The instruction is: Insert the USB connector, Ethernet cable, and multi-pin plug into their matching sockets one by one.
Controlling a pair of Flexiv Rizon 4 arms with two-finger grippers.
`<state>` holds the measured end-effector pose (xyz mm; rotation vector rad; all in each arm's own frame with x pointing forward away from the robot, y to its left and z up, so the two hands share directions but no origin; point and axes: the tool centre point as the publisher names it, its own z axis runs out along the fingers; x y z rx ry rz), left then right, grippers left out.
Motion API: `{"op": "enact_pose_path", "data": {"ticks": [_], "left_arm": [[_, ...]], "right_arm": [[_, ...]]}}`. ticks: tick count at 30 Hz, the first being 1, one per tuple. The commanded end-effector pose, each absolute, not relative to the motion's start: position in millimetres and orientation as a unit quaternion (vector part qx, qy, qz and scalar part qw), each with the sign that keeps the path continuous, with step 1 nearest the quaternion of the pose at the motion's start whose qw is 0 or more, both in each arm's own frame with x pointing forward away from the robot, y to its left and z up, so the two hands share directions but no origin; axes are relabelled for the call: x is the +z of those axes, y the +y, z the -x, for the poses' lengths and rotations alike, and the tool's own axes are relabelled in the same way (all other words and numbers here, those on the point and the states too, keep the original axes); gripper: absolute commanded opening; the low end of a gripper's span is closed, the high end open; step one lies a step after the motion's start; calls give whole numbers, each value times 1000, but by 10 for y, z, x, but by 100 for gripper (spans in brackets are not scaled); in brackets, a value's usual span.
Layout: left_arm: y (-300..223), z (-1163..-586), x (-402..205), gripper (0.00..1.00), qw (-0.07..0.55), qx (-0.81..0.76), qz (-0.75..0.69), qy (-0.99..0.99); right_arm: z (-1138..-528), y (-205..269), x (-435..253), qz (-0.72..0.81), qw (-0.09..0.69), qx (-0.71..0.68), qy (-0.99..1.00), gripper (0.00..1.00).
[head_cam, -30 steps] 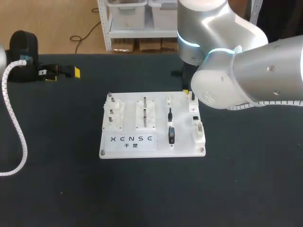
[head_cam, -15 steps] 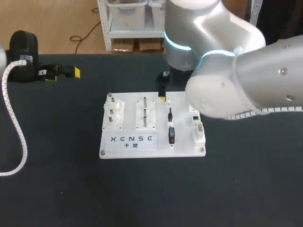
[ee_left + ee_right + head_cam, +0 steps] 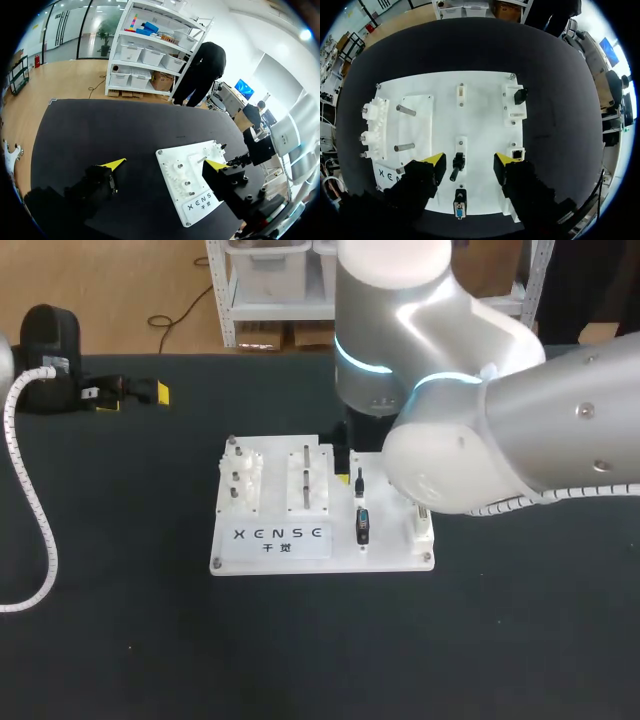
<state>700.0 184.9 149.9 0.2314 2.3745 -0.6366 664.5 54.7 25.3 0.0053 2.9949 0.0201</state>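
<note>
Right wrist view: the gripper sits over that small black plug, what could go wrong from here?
The small black plug lies off-centre between the fingers of the open right gripper, nearer one finger, so closing might shove it askew. The multi-pin plug stands close by on the white board; a descending finger may clip it.

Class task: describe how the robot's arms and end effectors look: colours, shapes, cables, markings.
The right arm is made of fat, rounded silver-grey housings, with a glowing light-blue ring at a joint and a white ribbed cable. A similar hose leads to the left end effector. It and the right end effector are blocky black, each finger tipped with a bright yellow wedge.
</note>
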Motion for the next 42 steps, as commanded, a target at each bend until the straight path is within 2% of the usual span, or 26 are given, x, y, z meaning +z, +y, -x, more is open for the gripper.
{"op": "enact_pose_path", "data": {"ticks": [1, 4, 6, 10, 25, 33, 42], "left_arm": [[1849, -7000, 1499, 100, 330, -243, -88, 908], [1849, -7000, 1499, 100, 330, -243, -88, 908], [1849, -7000, 1499, 100, 330, -243, -88, 908], [1849, -7000, 1499, 100, 330, -243, -88, 908], [1849, -7000, 1499, 100, 330, -243, -88, 908], [1849, -7000, 1499, 100, 330, -243, -88, 908], [1849, -7000, 1499, 100, 330, -243, -88, 908]], "right_arm": [[-6658, 565, 182, 2, 70, 5, 998, 43], [-6651, 585, 164, 7, 69, 4, 998, 39], [-6650, 599, 162, 10, 70, 5, 998, 30], [-6647, 618, 165, 18, 70, 6, 997, 0], [-6665, 574, 370, 28, 93, 18, 995, 0], [-6690, 369, 529, 17, 104, 27, 994, 0], [-6635, 70, 411, 0, 95, 6, 995, 0]]}}
